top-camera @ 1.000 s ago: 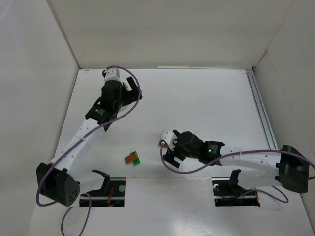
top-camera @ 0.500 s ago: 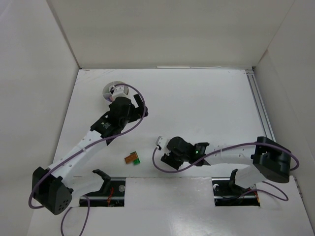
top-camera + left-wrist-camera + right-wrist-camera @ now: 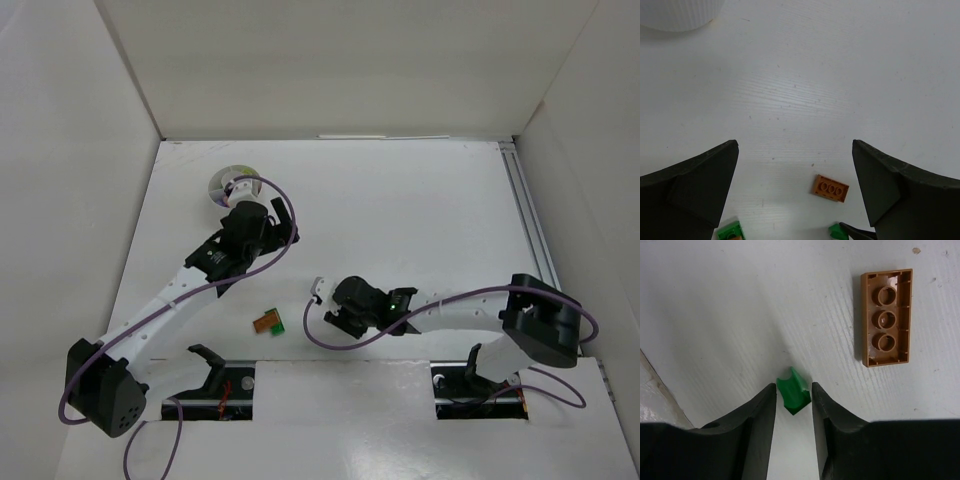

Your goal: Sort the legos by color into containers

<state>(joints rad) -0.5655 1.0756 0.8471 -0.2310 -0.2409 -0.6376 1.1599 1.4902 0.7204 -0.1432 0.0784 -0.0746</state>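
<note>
Fingers of the right hand (image 3: 794,389) pinch a green lego (image 3: 794,398), an orange lego (image 3: 887,317) just beyond.

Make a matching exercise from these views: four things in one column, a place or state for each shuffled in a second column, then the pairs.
1. green lego
2. orange brick
3. white dish
4. left gripper

A. open, holding nothing
B. lying underside up on the table
C. pinched between the right gripper fingers
D. far-left part of the table

Pairs: 1-C, 2-B, 3-D, 4-A
</note>
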